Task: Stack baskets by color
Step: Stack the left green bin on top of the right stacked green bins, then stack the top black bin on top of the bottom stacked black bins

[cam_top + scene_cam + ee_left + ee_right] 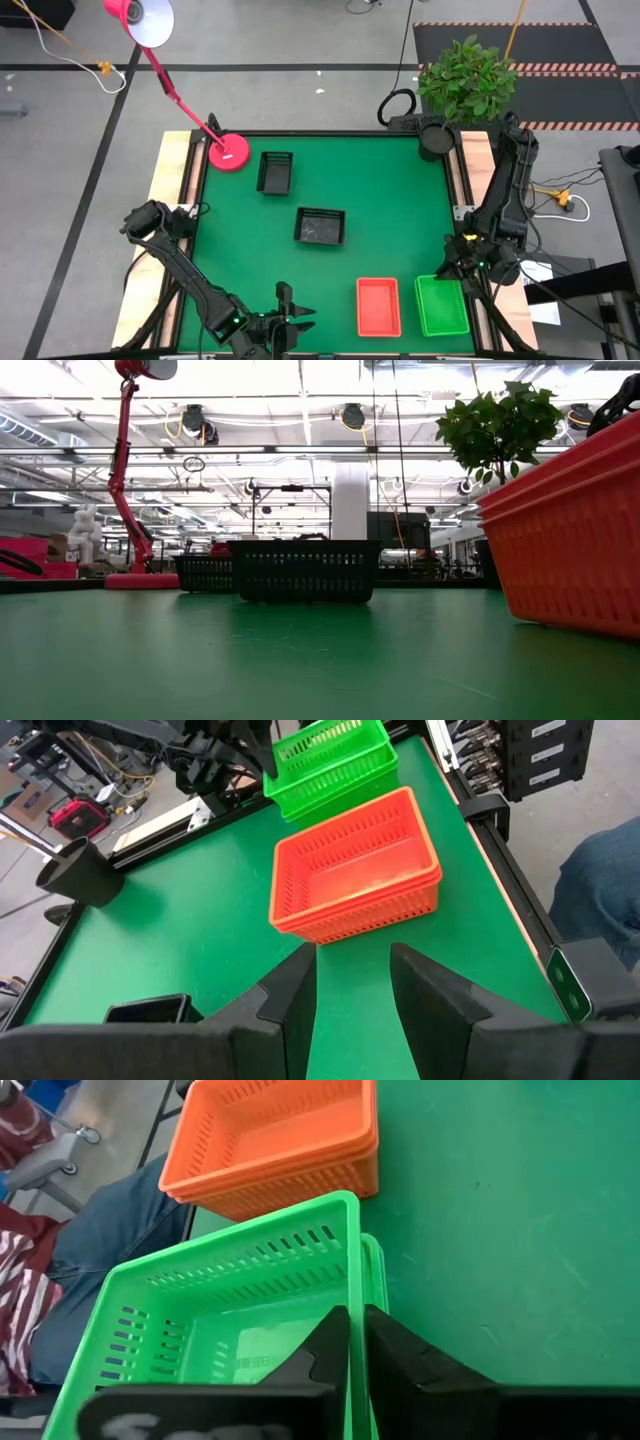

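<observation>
Two black baskets stand apart on the green table's middle. Stacked red baskets rest near the front edge, and a green basket stack stands to their right. My right gripper is at the stack's far end, shut on the top green basket, which sits over a second green one. My left gripper hovers open at the near edge, pointing at the red baskets, and touches nothing. My right gripper pinches the top green basket's far short wall at its rim, one finger inside the basket and one outside. The fingers come from the table's right, slanting down, and lie along the wall. The basket sits slightly askew in the lower green basket.
A pink lamp base stands at the far left corner, and a dark cup and a potted plant at the far right. A person's leg shows beyond the near edge. Bare green mat lies left of the red baskets.
</observation>
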Robot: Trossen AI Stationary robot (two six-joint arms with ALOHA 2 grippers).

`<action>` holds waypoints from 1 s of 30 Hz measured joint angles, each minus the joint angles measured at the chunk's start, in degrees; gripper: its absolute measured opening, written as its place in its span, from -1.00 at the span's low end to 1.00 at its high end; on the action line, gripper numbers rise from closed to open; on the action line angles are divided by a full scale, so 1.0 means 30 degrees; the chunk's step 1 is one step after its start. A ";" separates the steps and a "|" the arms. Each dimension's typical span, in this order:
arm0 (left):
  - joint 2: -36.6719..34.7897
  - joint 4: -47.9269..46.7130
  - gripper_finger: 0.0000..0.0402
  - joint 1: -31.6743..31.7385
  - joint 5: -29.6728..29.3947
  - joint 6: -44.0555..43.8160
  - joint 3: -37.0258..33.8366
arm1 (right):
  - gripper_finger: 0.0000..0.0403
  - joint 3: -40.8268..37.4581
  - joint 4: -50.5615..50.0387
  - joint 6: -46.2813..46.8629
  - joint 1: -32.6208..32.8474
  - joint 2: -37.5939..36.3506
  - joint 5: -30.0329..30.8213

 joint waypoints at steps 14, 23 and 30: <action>-0.0340 -0.0900 -0.35 0.0450 -0.0394 0.0022 0.0007 | -0.50 0.0570 0.0808 -0.0446 -0.0133 0.0010 0.2505; -0.3283 -0.7063 -0.35 0.3733 0.0753 -0.2078 0.0029 | -0.50 0.1361 0.6036 -0.9962 -0.1052 0.0461 0.9136; -0.4711 -1.2061 -0.32 0.8132 0.2106 -0.2458 0.0021 | -0.50 0.1361 0.6779 -1.3999 -0.2458 0.0678 1.0564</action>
